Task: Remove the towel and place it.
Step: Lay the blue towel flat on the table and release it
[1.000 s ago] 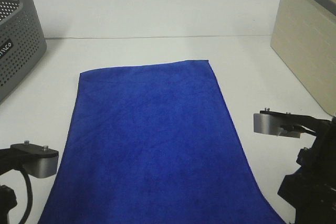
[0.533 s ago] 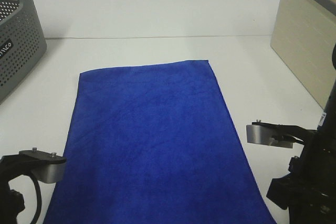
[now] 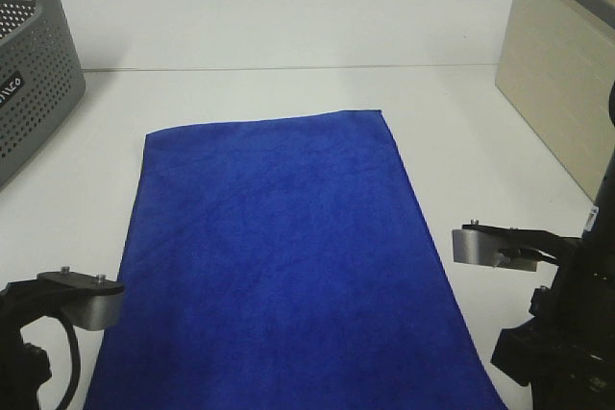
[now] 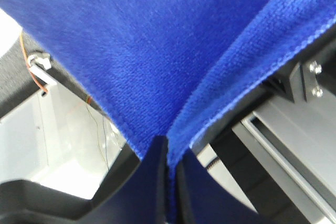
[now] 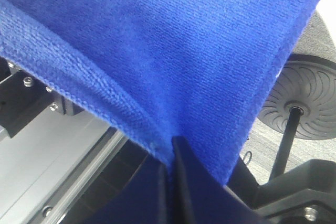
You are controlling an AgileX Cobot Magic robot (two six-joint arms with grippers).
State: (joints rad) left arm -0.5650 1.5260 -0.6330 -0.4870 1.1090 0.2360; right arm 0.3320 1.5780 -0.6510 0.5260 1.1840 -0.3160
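Where the near edge of the towel (image 3: 279,256) ran off the front of the table (image 3: 461,132), each gripper had hold of it. The left gripper (image 4: 167,150) had its two dark fingers pressed together on a fold of the blue plush, and the cloth rose out of the pinch in two sheets, one with a hemmed edge. The right gripper (image 5: 171,153) was likewise clamped on the cloth, with hem and pile bunched between its jaws. Behind the fabric, its wrist view showed an aluminium rail (image 5: 58,145) and a round ribbed black disc (image 5: 302,100).

From the high camera the fingertips lay out of sight. Only the left arm (image 3: 82,304) and the right arm (image 3: 480,245), each carrying a grey metal block, flanked the towel's near end. Farther in, the towel lay spread flat on the white table — a long rectangle with a straight far edge. Beyond it — well apart — stood a grey perforated basket (image 3: 34,74) at the far left and a beige box (image 3: 562,74) at the far right.
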